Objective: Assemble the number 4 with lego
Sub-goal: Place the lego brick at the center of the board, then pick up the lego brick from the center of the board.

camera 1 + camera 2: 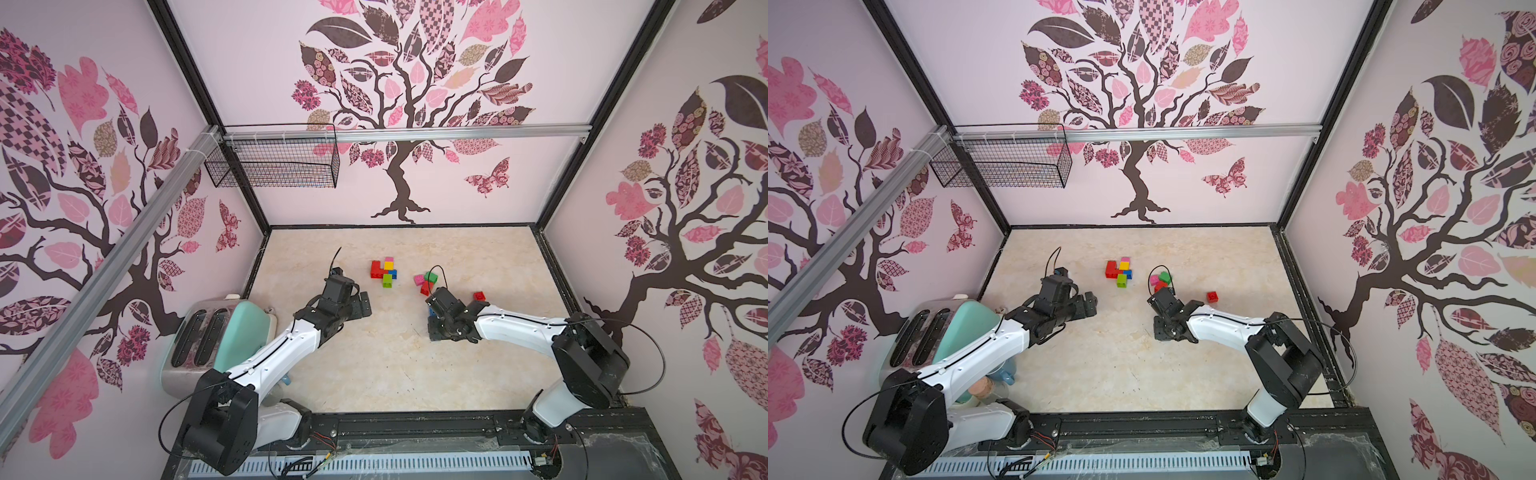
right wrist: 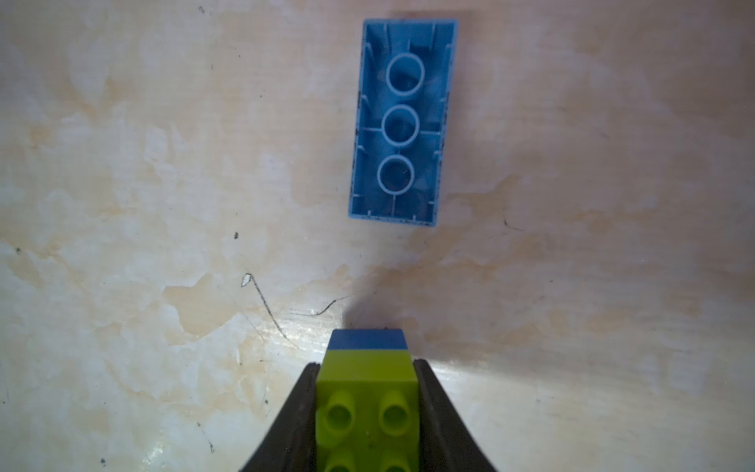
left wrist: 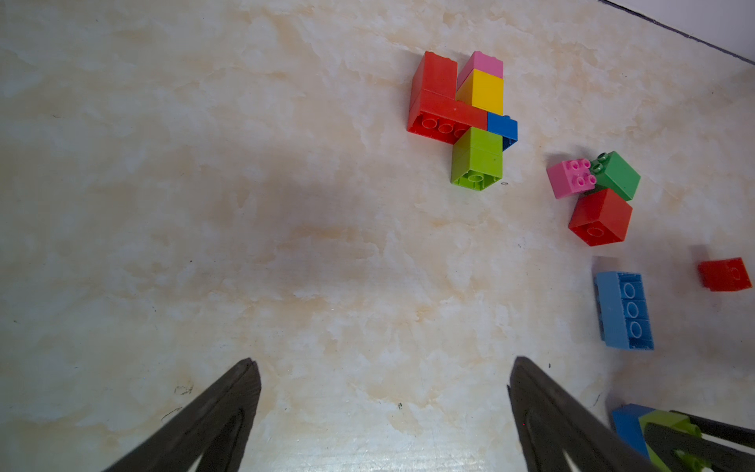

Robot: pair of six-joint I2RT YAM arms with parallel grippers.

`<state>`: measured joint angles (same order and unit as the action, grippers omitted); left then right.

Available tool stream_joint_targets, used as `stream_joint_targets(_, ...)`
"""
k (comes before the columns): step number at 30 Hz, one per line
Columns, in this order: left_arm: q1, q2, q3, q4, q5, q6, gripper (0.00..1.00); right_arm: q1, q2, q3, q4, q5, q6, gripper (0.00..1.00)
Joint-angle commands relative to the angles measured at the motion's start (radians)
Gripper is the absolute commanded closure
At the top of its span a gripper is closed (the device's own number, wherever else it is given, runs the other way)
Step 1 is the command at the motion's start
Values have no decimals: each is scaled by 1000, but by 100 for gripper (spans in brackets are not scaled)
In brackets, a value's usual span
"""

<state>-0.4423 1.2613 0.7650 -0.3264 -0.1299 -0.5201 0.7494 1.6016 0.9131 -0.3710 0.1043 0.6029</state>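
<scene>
A joined lego shape (image 1: 384, 272) of red, pink, yellow, blue and lime bricks lies flat mid-table, also in the left wrist view (image 3: 461, 118). Right of it sit a loose pink brick (image 3: 570, 180), a green brick (image 3: 619, 175) and a red brick (image 3: 600, 216), with another red brick (image 1: 478, 296) farther right. A light blue long brick (image 2: 402, 122) lies studs down, just ahead of my right gripper (image 2: 367, 363). That gripper is shut on a lime brick (image 2: 367, 392) stacked on a blue brick (image 2: 367, 340), low over the table. My left gripper (image 3: 384, 361) is open and holds nothing, left of the joined shape.
A steel toaster (image 1: 199, 336) and a teal object (image 1: 245, 328) stand at the front left, under the left arm. A black wire basket (image 1: 274, 162) hangs on the back wall's rail. Patterned walls close in the table on three sides.
</scene>
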Motion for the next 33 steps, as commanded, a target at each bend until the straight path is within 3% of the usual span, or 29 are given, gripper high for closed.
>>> stream_joint_targets(1, -4, 7, 51, -1, -8, 11, 2, 4, -33, 22, -23, -7, -33, 44)
stream_joint_targets(5, -4, 6, 53, -5, -10, 12, 2, -51, -160, 16, -12, 5, -87, 15)
stream_joint_targets(10, -3, 10, 54, -4, 1, 11, 2, -333, -244, -72, 111, -96, -203, 15)
stream_joint_targets(15, -7, 21, 68, -4, 47, -3, 2, -572, -90, 17, 141, -105, -334, 15)
stream_joint_targets(19, -10, 28, 82, -22, 79, 6, 2, -609, 71, 166, 6, -109, -465, 16)
stream_joint_targets(22, -9, 24, 84, -23, 78, 14, 2, -610, 140, 203, -22, -187, -553, 17)
stream_joint_targets(33, -12, 34, 88, -30, 87, 17, 2, -609, 260, 251, -78, -154, -603, 28)
